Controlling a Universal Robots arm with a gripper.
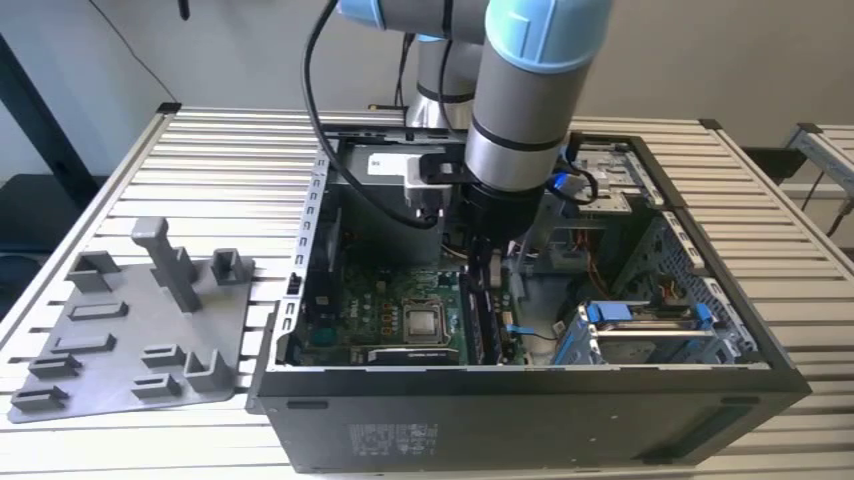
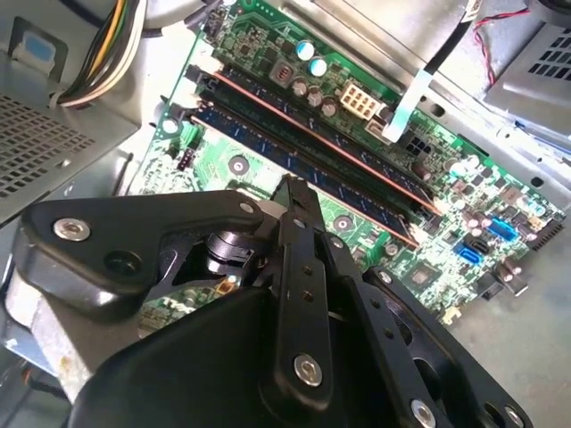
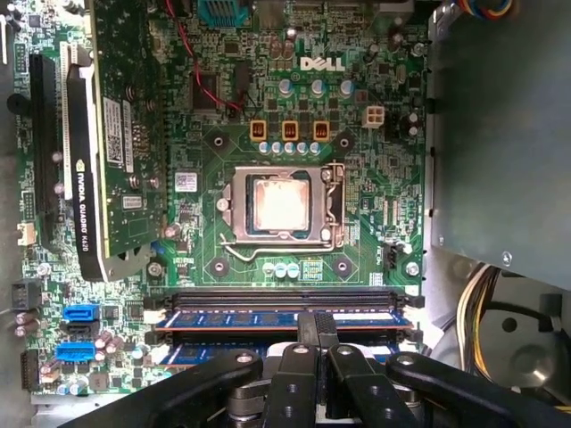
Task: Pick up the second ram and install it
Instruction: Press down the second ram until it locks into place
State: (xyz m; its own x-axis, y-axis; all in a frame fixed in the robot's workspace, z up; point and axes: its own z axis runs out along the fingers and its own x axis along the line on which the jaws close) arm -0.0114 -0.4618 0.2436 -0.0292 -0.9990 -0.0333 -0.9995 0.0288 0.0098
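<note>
Grey arm [image 1: 523, 90] vertical inside case [image 1: 534, 400] | gripper [image 3: 316, 334] fingers together, tips on second ram [image 3: 268, 318] in slot

Grey tray [image 1: 134, 330] beside computer case [image 1: 534, 410]

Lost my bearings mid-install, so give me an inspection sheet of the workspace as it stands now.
Surface: slatted metal table carrying the open computer case.
Job's things: memory stick lies along the motherboard slots under the gripper; cannot tell whether it is seated.
Clutter: grey tray with posts, at the exterior view's left of the case.
Grippers: gripper low inside the case, over the slots.
Cables: black cable beside the arm; yellow wire bundle beside the motherboard.
Surroundings: pale wall behind.
</note>
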